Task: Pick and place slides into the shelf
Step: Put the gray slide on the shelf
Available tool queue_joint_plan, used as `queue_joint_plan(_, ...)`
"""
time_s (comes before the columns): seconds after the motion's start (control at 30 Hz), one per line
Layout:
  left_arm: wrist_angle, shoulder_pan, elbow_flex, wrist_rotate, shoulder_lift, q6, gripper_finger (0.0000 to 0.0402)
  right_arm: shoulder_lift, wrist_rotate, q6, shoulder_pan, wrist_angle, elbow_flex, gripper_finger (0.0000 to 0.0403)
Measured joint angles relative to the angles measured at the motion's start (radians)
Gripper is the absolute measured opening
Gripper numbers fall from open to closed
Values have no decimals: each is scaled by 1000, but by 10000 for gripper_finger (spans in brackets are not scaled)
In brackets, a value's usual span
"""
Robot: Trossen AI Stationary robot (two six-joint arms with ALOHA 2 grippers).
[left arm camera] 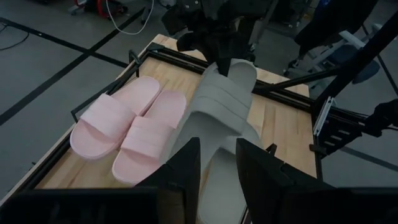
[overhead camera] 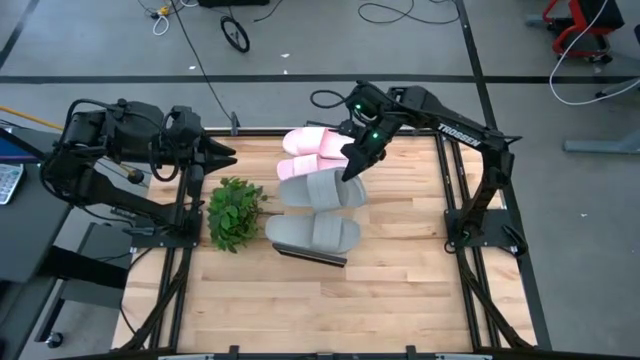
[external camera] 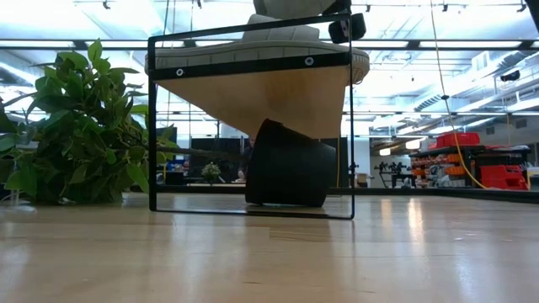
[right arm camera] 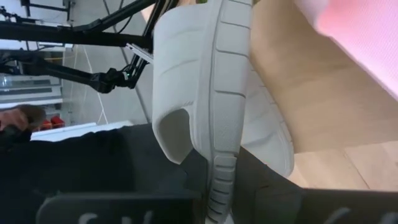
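Note:
The shelf (overhead camera: 312, 257) stands mid-table beside the plant; in the low view its dark frame (external camera: 251, 61) carries the plank top. Two pale pink slides (overhead camera: 312, 142) (left arm camera: 127, 121) lie side by side on its far part. One grey slide (overhead camera: 312, 232) lies on its near part. The other grey slide (overhead camera: 320, 190) (left arm camera: 217, 106) sits between them, with my right gripper (overhead camera: 352, 168) shut on its right-hand end. My left gripper (left arm camera: 217, 168) is open and waits above the table's left edge (overhead camera: 225, 152), pointing toward the slides. My right gripper pinches the grey slide between its two fingers at the ribbed sole edge (right arm camera: 219, 168), close to the band (right arm camera: 177, 87), at the end toward the table's right. The fingers slant down from the far right. The slide sits over the shelf top; whether it rests there I cannot tell.
A leafy green plant (overhead camera: 235, 210) (external camera: 76, 126) stands just left of the shelf. A dark round object (external camera: 286, 164) shows under the shelf top. Bare wooden table (overhead camera: 400, 300) stretches toward the near edge and on the right. Metal rails frame the table.

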Motion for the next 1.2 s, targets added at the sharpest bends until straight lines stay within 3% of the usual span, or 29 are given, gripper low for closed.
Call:
queue_joint_plan(0.7, 1, 2, 0, -15, 0, 1, 107, -1, -22, -66, -6, 129, -177, 39)
queue_joint_plan(1.2, 2, 2, 0, -37, 0, 1, 107, 0, 114, -129, -33, 67, -185, 39)
